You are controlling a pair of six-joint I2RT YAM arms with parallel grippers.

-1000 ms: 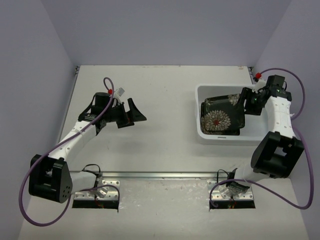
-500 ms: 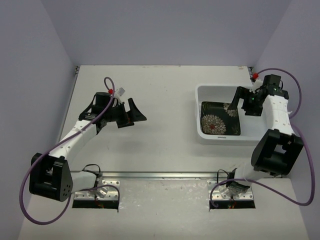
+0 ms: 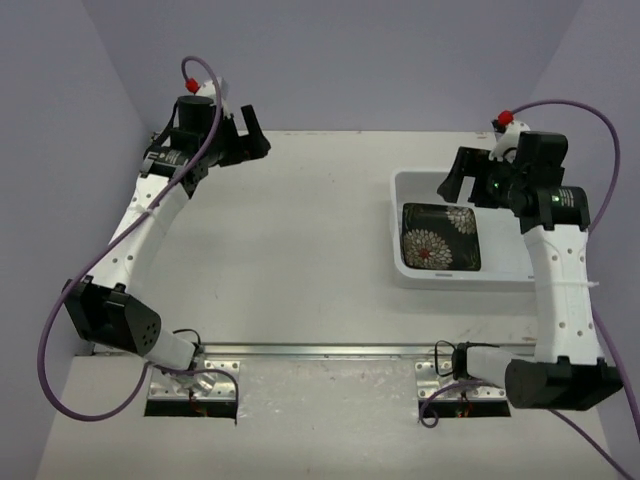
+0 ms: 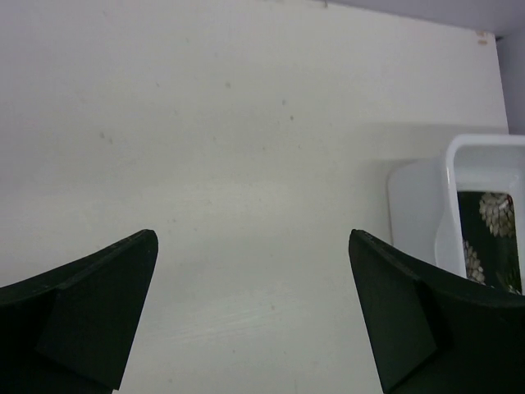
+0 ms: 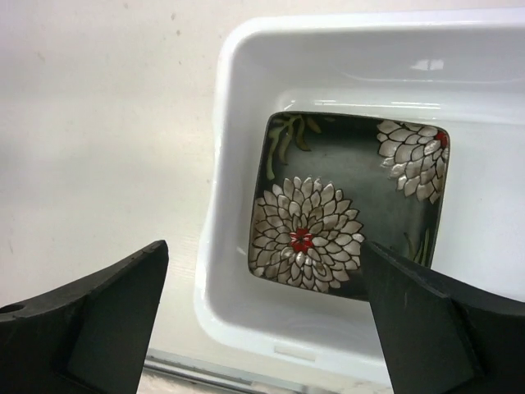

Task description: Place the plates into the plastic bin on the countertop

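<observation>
A square glossy black plate (image 3: 440, 237) with white chrysanthemums lies flat in the left half of the white plastic bin (image 3: 398, 228) on the countertop (image 3: 300, 250). My right gripper (image 3: 468, 184) hangs open above the bin's back left part and holds nothing. In the right wrist view the plate (image 5: 353, 205) and the bin's rim (image 5: 223, 164) show between the spread fingers of that gripper (image 5: 264, 246). My left gripper (image 3: 252, 138) is open and empty, raised near the back left corner. Its wrist view (image 4: 252, 238) shows bare countertop, with the bin (image 4: 449, 197) at the right edge.
Purple-grey walls close the table in at the back and on both sides. A metal rail (image 3: 320, 350) runs along the front edge by the arm bases. The bin stands at the right of the countertop, close to the right wall.
The right gripper opened and let go of the black plate, which settled flat in the bin; that arm then rose. The left arm swung from mid-table to the back left corner.
</observation>
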